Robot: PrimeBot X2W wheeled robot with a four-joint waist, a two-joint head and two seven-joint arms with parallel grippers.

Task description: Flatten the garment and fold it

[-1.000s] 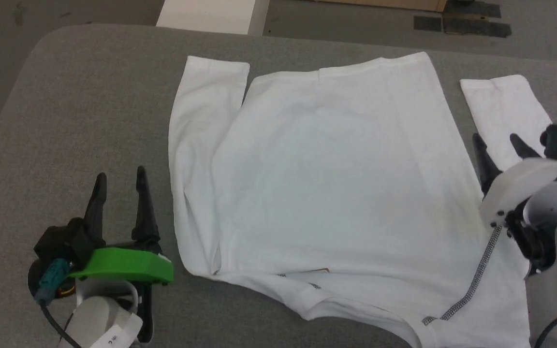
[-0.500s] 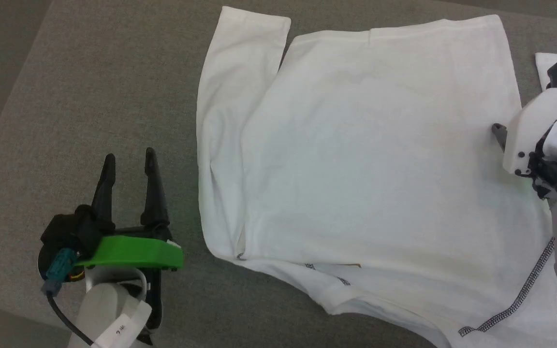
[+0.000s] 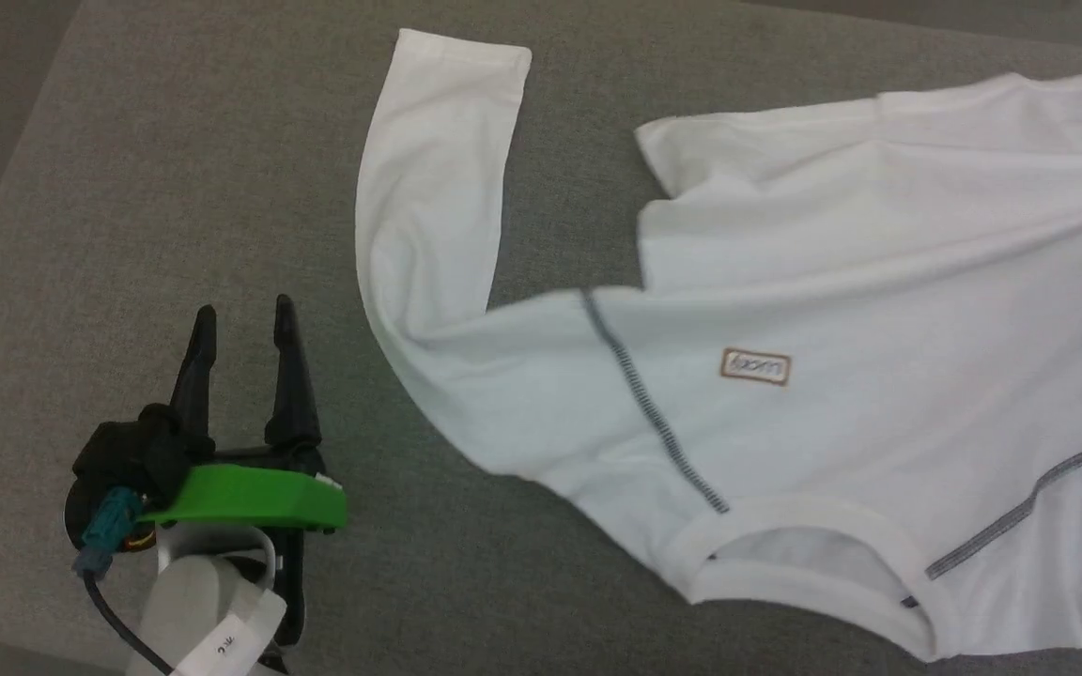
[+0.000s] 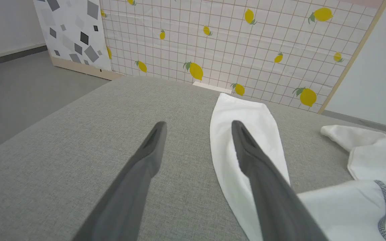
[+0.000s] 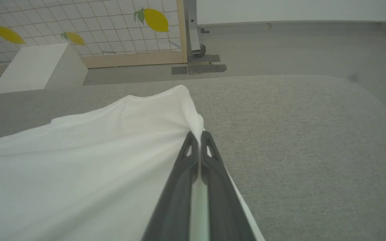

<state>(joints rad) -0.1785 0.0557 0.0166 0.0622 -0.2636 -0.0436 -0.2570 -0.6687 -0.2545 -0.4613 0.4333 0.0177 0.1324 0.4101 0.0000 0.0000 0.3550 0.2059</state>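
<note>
I'm working over a broad grey upholstered table (image 3: 156, 188), and the garment (image 3: 860, 282) covers its right-hand part in the head view, its body running off that view's right edge. The cloth isn't flat. There's a turned-over corner on the far side and long creases across the body, so I judge the flattening only partly done and the fold not begun. One long sleeve (image 3: 438, 160) lies bent on the table, its cuff end pointing away from me and well clear of the body, which should make it easy to lay in later. The neck opening (image 3: 804, 554) faces me at the near edge. My right gripper (image 5: 198, 135) has its fingers closed tight on a pinch of the fabric's edge, which rises to it off the table; I take that grip as there to pull the cloth taut. My left gripper (image 3: 245, 310) holds nothing, fingers fully apart over bare table just beside the sleeve, probably ready to take it. A zigzag-stitched seam (image 3: 649, 404) runs down to the collar, beside a small logo patch (image 3: 755, 366).
</note>
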